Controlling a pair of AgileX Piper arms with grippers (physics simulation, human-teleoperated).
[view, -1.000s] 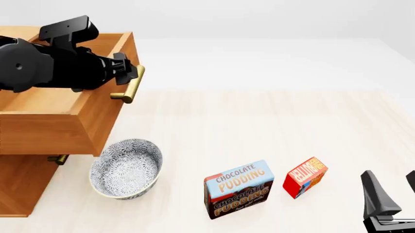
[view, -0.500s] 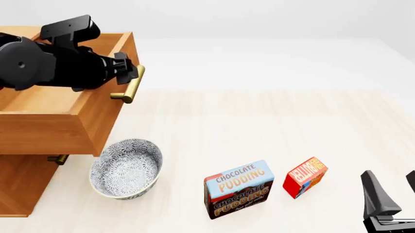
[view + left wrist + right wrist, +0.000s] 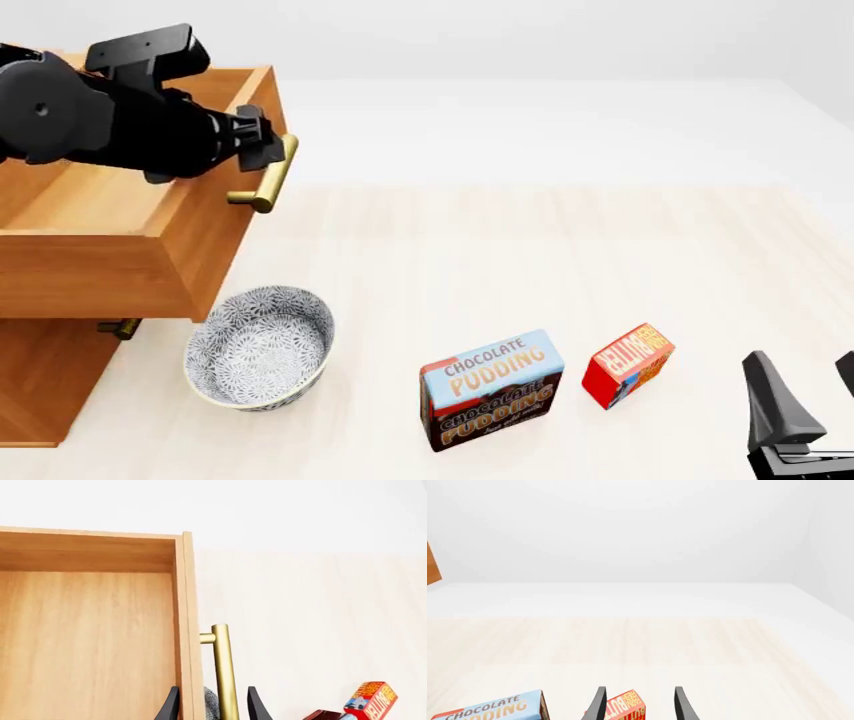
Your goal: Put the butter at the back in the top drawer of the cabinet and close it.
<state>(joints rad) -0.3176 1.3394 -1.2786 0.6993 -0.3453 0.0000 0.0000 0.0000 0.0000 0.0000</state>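
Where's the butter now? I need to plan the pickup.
In the front view the butter stands on the table near the right, just right of the pudding box.

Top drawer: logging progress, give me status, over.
Top drawer pulled open; left gripper open astride its handle. Butter on table, right gripper open to the right of it. Nothing blocking.

Bright, even, diffuse lighting; clean sharp render, no blur, glare or edge distortion. Soft faint shadows under bowl (image 3: 259, 346) and pudding box (image 3: 491, 390) on table (image 3: 534, 260).

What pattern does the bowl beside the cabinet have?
The bowl has a fine dark-and-white floral pattern, inside and outside, shown best in the front view.
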